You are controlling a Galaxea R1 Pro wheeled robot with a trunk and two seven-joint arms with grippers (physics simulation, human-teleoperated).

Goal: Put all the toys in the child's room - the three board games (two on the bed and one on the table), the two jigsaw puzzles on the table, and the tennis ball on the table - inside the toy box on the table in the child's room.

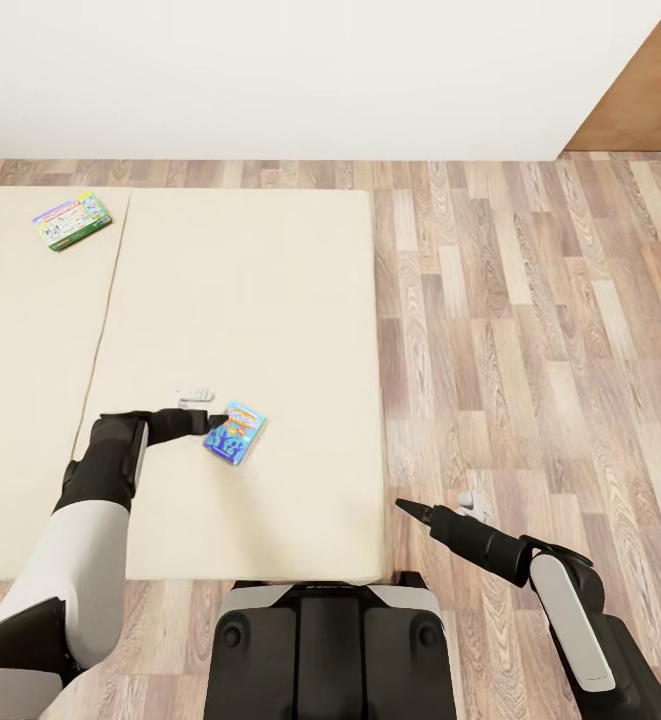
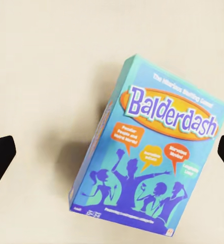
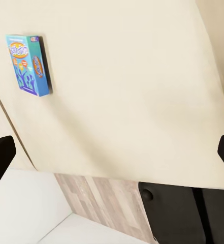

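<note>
On the bed (image 1: 260, 290), a mostly blue board game (image 1: 235, 432) lies flat on the right cream mattress, near its front edge. My left gripper (image 1: 208, 412) hovers at the game's left end, open. In the left wrist view the blue board game (image 2: 152, 152) lies between the two widely spread black fingertips (image 2: 0, 157), untouched. A second board game (image 1: 71, 221), white, green and yellow, rests on the left mattress at the far side. My right gripper (image 1: 410, 508) hangs open over the floor beside the bed's front right corner, holding nothing. The right wrist view also catches the blue board game (image 3: 28, 63).
Wood-plank floor (image 1: 530, 350) stretches to the right of the bed. A white wall (image 1: 300, 70) runs behind it, with a brown wooden panel (image 1: 640, 90) at the far right. My own dark base (image 1: 320, 650) stands against the bed's front edge.
</note>
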